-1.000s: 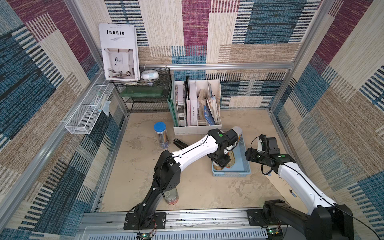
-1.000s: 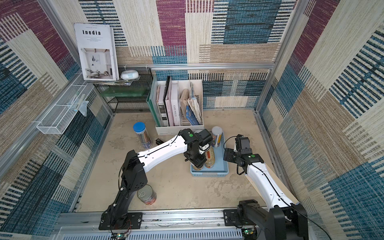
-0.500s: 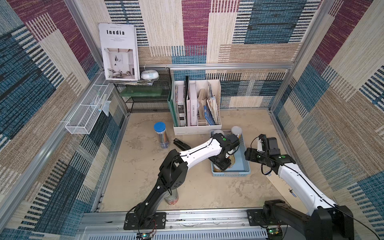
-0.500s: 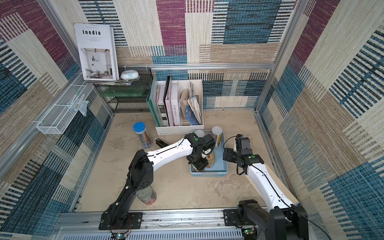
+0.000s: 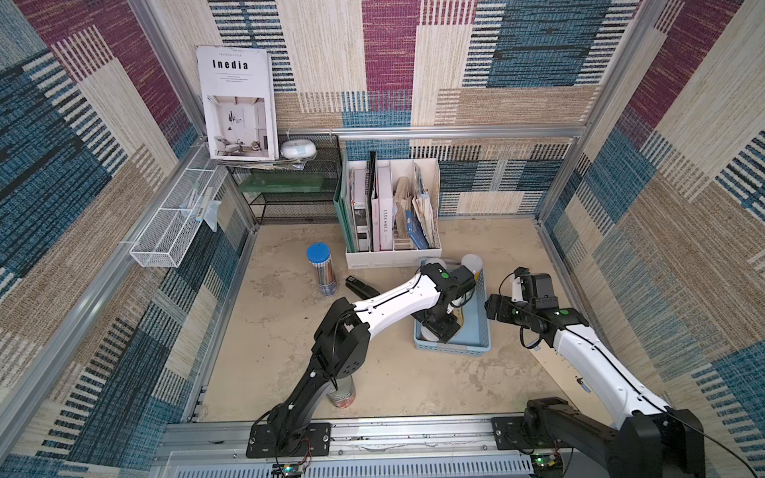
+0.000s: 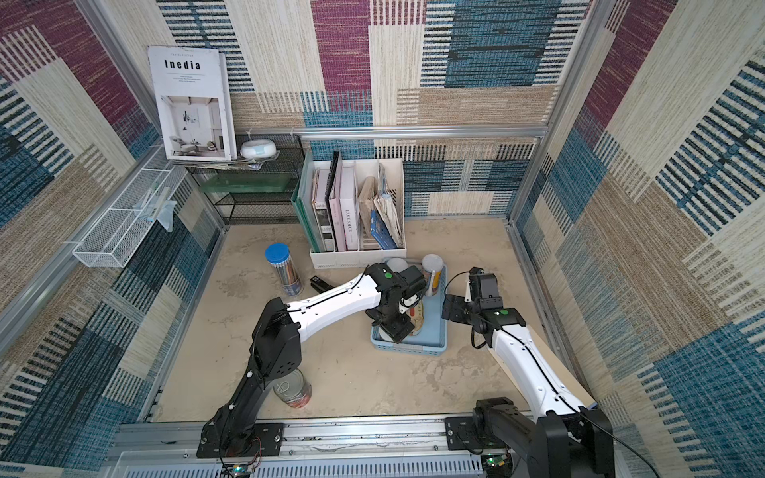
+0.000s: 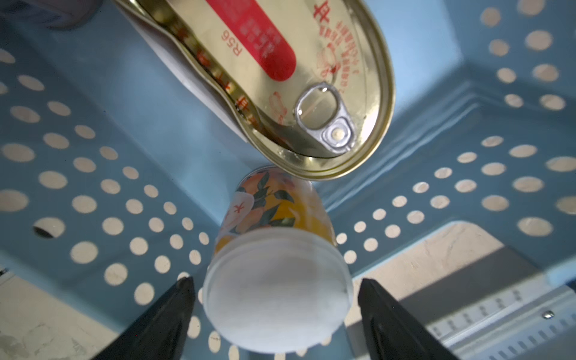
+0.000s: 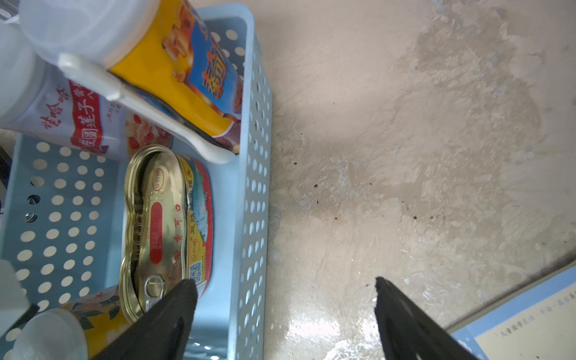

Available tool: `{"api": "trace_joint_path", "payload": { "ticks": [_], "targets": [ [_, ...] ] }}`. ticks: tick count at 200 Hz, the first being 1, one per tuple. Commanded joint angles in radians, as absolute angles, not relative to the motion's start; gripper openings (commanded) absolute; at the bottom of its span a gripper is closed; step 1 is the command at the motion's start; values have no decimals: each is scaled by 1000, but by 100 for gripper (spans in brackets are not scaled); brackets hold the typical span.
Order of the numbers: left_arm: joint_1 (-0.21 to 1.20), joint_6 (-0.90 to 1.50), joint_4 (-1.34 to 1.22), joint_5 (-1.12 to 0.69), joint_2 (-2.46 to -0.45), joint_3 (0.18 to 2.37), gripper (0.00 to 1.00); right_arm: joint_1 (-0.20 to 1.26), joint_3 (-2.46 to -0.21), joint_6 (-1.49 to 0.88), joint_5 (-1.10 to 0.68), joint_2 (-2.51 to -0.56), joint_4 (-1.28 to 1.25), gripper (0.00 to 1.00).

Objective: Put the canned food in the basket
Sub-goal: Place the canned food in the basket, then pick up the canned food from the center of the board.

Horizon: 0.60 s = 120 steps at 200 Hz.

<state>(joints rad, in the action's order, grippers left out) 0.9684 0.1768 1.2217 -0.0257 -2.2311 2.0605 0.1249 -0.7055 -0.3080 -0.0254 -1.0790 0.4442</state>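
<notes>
While the left pincer (image 7: 274,280) stands open astride the white lid of the slim peach-labelled can (image 7: 274,224), with only a narrow gap at each finger, we judge the release made and the can upright in a corner of the light blue perforated basket (image 7: 93,174). The first hazard lies here. With so little clearance, a lift that is off vertical could drag a finger across the lid and topple the can. The oval gold tin (image 7: 296,78) lies flat just beside that can. We cannot tell whether the two touch, and a knock to either could drop the tin flat. Two more slim cans, one yellow-and-blue (image 8: 187,71) and one white-and-red (image 8: 78,121), occupy the far end of the basket. The right pincer (image 8: 283,280) hangs open and empty over the bare counter (image 8: 405,156), just outside the basket wall, and a careless sweep there could shove the basket. The steel pull-ring can (image 6: 294,391) is outstanding. It stands on the counter close under the left arm (image 6: 331,308), whose fold-back could knock it over, and we judge the grasp there will be cramped.
</notes>
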Motion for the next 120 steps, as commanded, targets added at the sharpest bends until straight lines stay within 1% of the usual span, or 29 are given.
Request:
{"api": "trace_joint_path", "payload": {
  "ticks": [1, 26, 44, 83, 103, 120],
  "targets": [
    [973, 196, 1240, -38, -2196, 2071, 91, 125, -718, -289, -57, -1080, 442, 94],
    [977, 218, 1239, -37, -2134, 2065, 92, 125, -732, -255, -130, -1080, 446, 94],
    [976, 234, 1241, -15, -2058, 2046, 93, 126, -745, -252, -142, -1069, 460, 95],
    [973, 274, 1237, 77, -1844, 1915, 97, 135, -760, -242, -219, -1008, 480, 95],
    [950, 302, 1217, 131, -1729, 1807, 99, 182, -768, -239, -249, -958, 485, 95],
    [879, 328, 1157, 122, -1624, 1686, 99, 283, -775, -246, -258, -919, 484, 95]
  ]
}}
